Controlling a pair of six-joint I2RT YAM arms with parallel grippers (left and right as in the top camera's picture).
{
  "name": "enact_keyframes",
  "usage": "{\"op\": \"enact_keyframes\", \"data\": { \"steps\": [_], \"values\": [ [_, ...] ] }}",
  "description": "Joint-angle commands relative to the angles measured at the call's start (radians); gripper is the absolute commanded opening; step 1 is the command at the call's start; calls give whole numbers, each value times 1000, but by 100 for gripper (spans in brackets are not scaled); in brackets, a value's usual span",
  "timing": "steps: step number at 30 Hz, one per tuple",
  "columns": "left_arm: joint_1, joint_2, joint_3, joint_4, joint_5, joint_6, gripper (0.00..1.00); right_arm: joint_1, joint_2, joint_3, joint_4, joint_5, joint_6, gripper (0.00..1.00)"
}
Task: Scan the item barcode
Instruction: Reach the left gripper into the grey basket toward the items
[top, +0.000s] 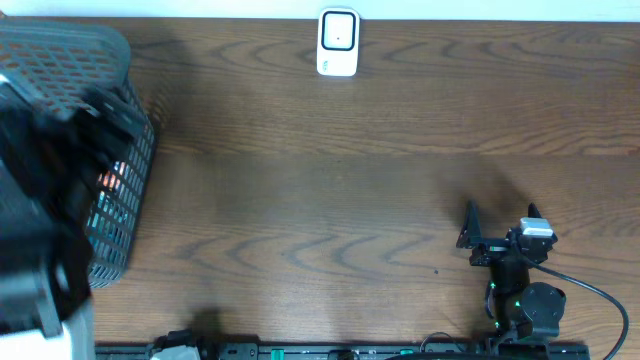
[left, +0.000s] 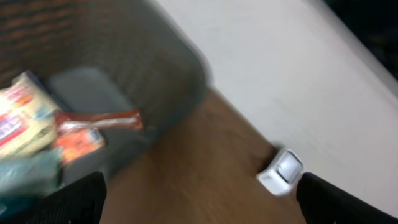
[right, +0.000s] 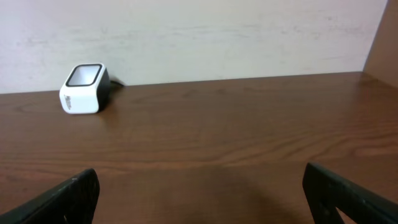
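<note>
Snack packets (left: 22, 118) lie heaped in the mesh basket (left: 149, 68), just ahead and left of the left gripper (left: 202, 180), which hangs released and empty, probably positioned to pick one. Farther ahead to its right, the barcode scanner (left: 281, 172) sits at the desk's (left: 186, 162) far edge, window up for presenting a code. The right gripper (right: 200, 174), spread wide and holding nothing, faces the scanner from well back.

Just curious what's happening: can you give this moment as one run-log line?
left gripper: open, empty, at basket | right gripper: open, empty | items: in basket | scanner: far edge of table
</note>
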Motion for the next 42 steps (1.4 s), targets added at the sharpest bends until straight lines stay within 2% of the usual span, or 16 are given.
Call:
{"op": "enact_keyframes", "data": {
  "steps": [1, 4, 9, 15, 19, 28, 42],
  "values": [
    [72, 136, 157, -97, -48, -90, 98, 2, -3, -3, -2, 12, -12, 99],
    [78, 186, 179, -120, -7, -77, 98, 2, -3, -3, -2, 12, -12, 99],
    [89, 248, 179, -96, -27, -68, 98, 2, -3, -3, -2, 12, -12, 99],
    [244, 302, 179, -265, -48, -505, 98, 2, -3, -3, -2, 12, -12, 99],
    [373, 343, 179, -376, -47, -650, 98, 2, -3, -3, -2, 11, -12, 99],
    [545, 414, 179, -537, 23, -687, 98, 2, -3, -3, -2, 12, -12, 99],
    [560, 602, 162, -623, 24, -706, 98, 2, -3, -3, -2, 12, -12, 99]
  ]
}}
